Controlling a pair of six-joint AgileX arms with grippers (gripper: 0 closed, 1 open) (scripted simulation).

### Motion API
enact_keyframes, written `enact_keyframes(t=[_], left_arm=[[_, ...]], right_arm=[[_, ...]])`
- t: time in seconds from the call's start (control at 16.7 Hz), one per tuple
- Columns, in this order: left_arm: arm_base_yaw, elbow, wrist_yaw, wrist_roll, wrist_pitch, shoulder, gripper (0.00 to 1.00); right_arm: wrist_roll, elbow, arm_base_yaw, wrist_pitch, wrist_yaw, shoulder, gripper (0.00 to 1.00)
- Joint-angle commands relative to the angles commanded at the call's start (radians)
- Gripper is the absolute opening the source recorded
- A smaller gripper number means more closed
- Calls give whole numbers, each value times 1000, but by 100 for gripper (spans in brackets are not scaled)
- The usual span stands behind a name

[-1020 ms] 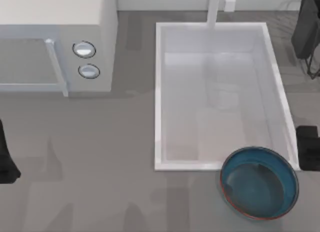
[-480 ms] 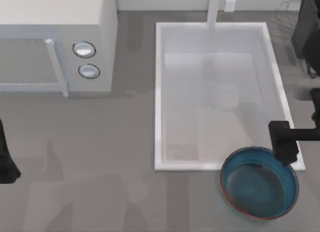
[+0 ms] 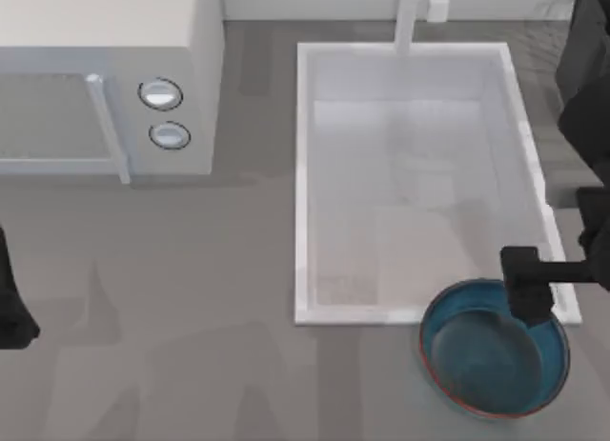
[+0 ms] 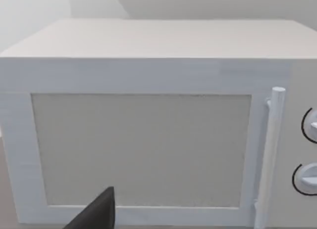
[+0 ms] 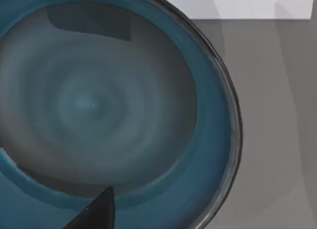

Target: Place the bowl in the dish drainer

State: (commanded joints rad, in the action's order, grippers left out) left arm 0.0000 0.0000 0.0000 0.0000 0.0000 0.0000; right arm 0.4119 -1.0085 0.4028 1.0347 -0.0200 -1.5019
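Observation:
The teal-blue bowl (image 3: 486, 360) with a thin reddish-brown rim rests on the grey counter, just in front of the white basin's near right corner. My right gripper (image 3: 527, 290) hangs over the bowl's far right rim, its arm reaching in from the right edge. In the right wrist view the bowl (image 5: 99, 105) lies close below, its inside bare. Thin grey wires of the dish drainer (image 3: 545, 27) show faintly at the far right corner, partly behind the black arm. My left gripper (image 3: 11, 312) stays parked at the left edge.
The white sink basin (image 3: 303, 174) takes up the middle right, with a faucet post (image 3: 407, 17) at its far side. A white microwave (image 3: 105, 70) stands at the far left, and it fills the left wrist view as microwave (image 4: 148, 140).
My right gripper has come in from the right edge, moving left and slightly toward the front until it is over the bowl's far rim. The bowl and the left arm have not moved.

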Motion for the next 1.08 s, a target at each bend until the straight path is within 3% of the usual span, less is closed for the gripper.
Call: enact_keyframes(t=[0.36, 0.66, 1.08], left_arm=[[0, 0, 0, 0, 0, 0, 100], [0, 0, 0, 0, 0, 0, 100], [0, 0, 0, 0, 0, 0, 100]], right_arm=[[2, 171, 0, -283, 0, -104, 100], [2, 189, 0, -308, 0, -116, 100], [2, 189, 0, -308, 0, -116, 47]])
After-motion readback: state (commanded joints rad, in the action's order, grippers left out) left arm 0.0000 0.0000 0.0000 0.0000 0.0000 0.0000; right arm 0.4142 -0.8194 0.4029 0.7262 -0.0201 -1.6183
